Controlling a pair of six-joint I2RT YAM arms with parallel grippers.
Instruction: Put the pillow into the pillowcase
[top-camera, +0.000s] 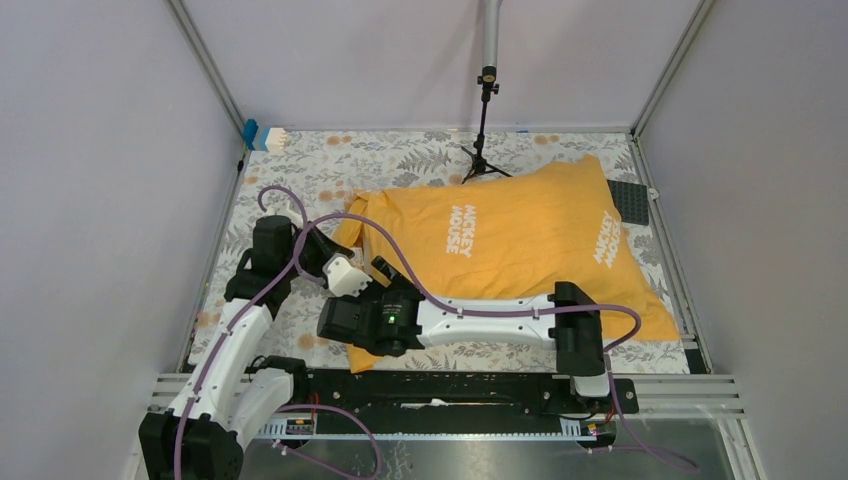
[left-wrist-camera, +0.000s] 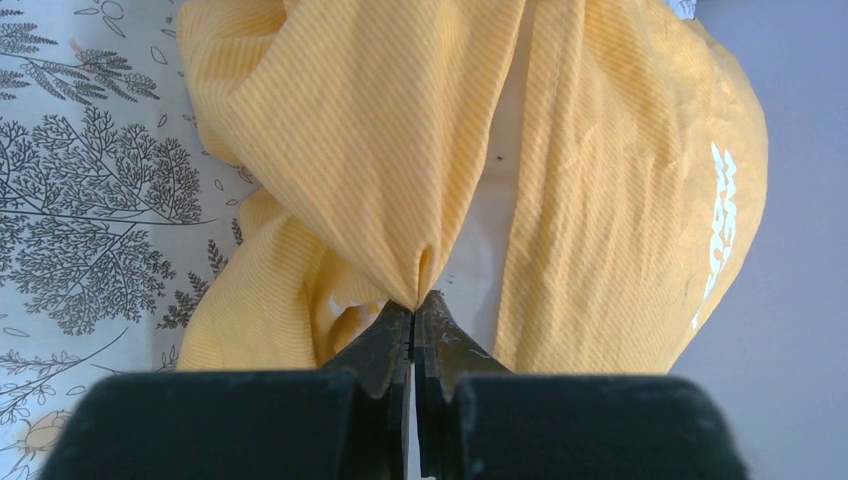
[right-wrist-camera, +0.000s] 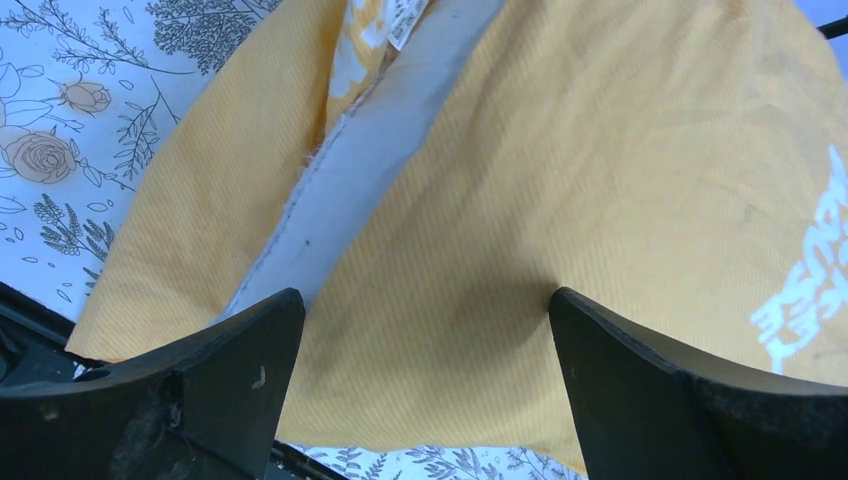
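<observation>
From above, the big orange-yellow cloth pillowcase with white lettering (top-camera: 520, 250) is seen spread plump over a white leaf-printed tablecloth (top-camera: 330, 165), its open end turned to 9 o'clock. The left gripper (top-camera: 368, 268) and right gripper (top-camera: 350, 325) are set at that end.

In the left wrist view, the jaws are pinched together on a gathered fold of pillowcase (left-wrist-camera: 350, 130). The soft white fabric pillow (left-wrist-camera: 490, 200) is glimpsed inside, at 1 o'clock.

In the right wrist view, the jaws are held wide apart above the pillowcase (right-wrist-camera: 560, 180), gripping nothing. A strip of pillow (right-wrist-camera: 370, 150) is exposed at 11 o'clock.
</observation>
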